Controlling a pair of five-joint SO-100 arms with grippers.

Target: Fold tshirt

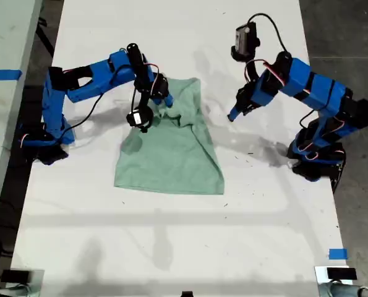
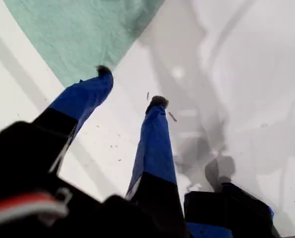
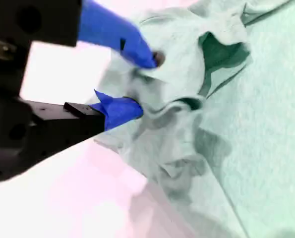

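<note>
Lying partly folded, the tshirt [image 1: 171,154] bunches near its collar.

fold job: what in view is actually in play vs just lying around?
In play:
tshirt
my second gripper, on a bunched fold
my first gripper, open over bare table

Lying about:
blue tape on the table

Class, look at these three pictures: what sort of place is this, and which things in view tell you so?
Most likely a robotics lab or workshop, not a home. Two blue arms sit on a long white table with a tshirt between them, blue tape marks spots, and bare grey concrete floor shows beside the table.
</note>
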